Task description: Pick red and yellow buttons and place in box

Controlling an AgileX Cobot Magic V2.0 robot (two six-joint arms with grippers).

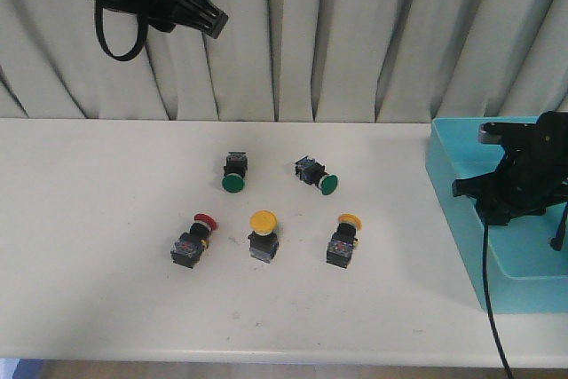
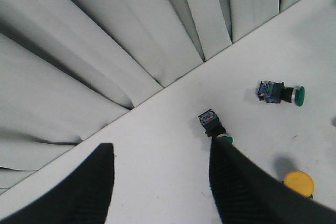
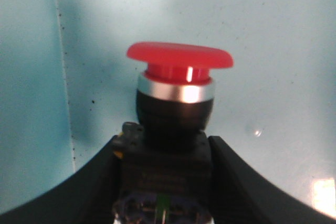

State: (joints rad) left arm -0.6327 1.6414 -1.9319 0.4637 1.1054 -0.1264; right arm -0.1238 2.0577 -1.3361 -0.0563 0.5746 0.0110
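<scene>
Right now my right claw (image 3: 163, 182) is clenched on a red button (image 3: 176, 103), its two fingers pressing the black body from either side while the red cap and silver collar stick out past my fingertips. Directly beyond that cap lies the turquoise floor of the box (image 1: 453, 184), and the front view shows my right claw (image 1: 486, 197) hanging over the box's interior, just inside its near-side wall. My left claw (image 2: 157, 182) is raised high in front of the curtain (image 1: 355, 33), fingers spread apart and holding nothing. Below and ahead of that left claw, a green button (image 2: 215, 125) lies close to one finger (image 2: 241, 187), a second green button (image 2: 280, 93) lies farther out, and a yellow button (image 2: 298, 183) peeks from beside the same finger. On the table (image 1: 89, 246), well away from my right claw, rest another red button (image 1: 193, 239), the middle yellow one (image 1: 263, 232) and a second yellow button (image 1: 343, 239).
</scene>
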